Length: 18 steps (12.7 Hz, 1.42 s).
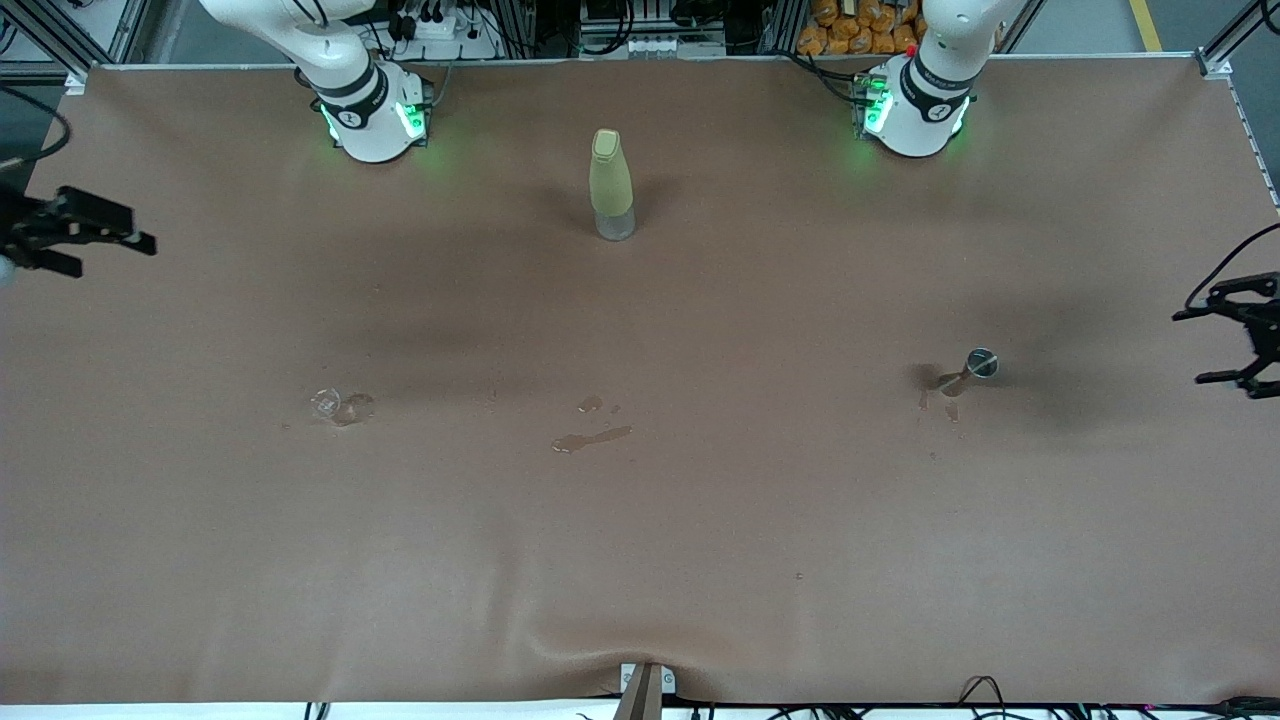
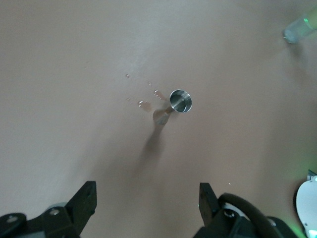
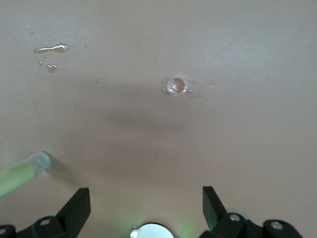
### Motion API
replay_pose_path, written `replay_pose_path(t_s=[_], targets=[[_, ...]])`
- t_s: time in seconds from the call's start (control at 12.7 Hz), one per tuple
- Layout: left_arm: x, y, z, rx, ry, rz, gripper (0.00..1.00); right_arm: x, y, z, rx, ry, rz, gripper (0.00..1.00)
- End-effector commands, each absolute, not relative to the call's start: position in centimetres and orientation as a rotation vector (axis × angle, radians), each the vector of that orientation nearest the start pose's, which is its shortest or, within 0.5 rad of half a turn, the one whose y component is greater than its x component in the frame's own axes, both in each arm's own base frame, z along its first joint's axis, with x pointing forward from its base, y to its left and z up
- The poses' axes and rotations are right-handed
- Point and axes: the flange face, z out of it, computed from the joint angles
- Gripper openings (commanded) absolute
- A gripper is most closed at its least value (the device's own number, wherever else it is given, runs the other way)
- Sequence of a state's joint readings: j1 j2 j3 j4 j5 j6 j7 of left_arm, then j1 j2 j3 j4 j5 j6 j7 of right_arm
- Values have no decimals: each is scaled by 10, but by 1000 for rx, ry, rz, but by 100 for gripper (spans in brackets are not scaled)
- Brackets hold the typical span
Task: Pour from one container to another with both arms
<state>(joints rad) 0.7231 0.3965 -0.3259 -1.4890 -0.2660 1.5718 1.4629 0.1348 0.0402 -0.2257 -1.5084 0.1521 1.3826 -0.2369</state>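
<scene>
Waiting wide: left gripper [image 1: 1243,340] and right gripper [image 1: 75,232], fingers spread, hold nothing; steel cup [image 1: 981,364] and what looks like a glass [image 1: 327,403] stand apart, wet spots [image 1: 590,436] between — before or after pouring, you can't tell.

Your counter [image 1: 640,520] is covered in a matt brown sheet, cloth-like, smooth but rumpled into soft folds at the edge nearest the front camera. Glossy wet patches [image 1: 590,438] sit on it mid-counter. Your bottle [image 1: 611,185] looks like frosted yellow-green plastic with a clear, colourless base, semi-matt. Your metal cup [image 1: 981,364] is polished steel, shiny rim, reflective inside; more wet specks just beside it. Your small glass [image 1: 327,403] is clear and glossy, nearly invisible against the sheet. Both end effectors, left [image 2: 147,204] and right [image 3: 146,207], have matt black plastic fingers. Arm shells look glossy white.
</scene>
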Motion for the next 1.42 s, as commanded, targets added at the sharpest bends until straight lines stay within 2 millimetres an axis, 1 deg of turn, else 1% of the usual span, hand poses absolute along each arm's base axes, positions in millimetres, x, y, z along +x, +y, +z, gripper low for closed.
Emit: replay_pose_path(t_s=[0.0,0.08,0.16,0.31,0.39,0.47,0.55,0.63,0.71,0.79,0.87,0.94,1.02,1.1,1.18,1.26,1.34], targets=[[580,234,473,-3218,1416,-66,96,537,-11,633,-3029,-169,225,100],[583,214,491,-3189,1374,-34,96,537,-6,634,-3061,-172,226,100],[584,202,506,-3152,1341,-12,96,537,-5,635,-3081,-171,228,100],[578,187,540,-3158,1131,-1,96,539,-11,634,-3092,-160,229,100],[575,174,558,-3149,1053,-9,96,541,-16,639,-3114,-161,212,100],[575,156,571,-3136,973,2,96,543,-22,644,-3127,-150,197,100],[577,132,580,-3141,890,8,99,545,-27,643,-3130,-135,198,100],[575,116,593,-3144,731,7,100,547,-30,640,-3130,-123,198,100],[574,99,603,-3145,651,-6,100,548,-32,640,-3133,-106,188,100],[571,89,613,-3138,600,-22,100,550,-34,640,-3136,-99,158,100],[568,84,620,-3132,562,-34,100,551,-39,641,-3138,-83,136,100],[567,75,625,-3135,499,-43,100,550,-41,641,-3137,-76,143,100],[564,63,630,-3140,383,-45,100,550,-41,641,-3136,-76,142,100],[558,53,640,-3140,262,-63,100,549,-45,643,-3135,-64,137,100],[556,40,644,-3147,163,-71,100,546,-49,643,-3132,-50,127,100],[555,30,645,-3157,91,-63,100,543,-48,643,-3131,-53,132,100],[553,18,645,-3159,81,-41,100,537,-48,645,-3133,-53,110,100]])
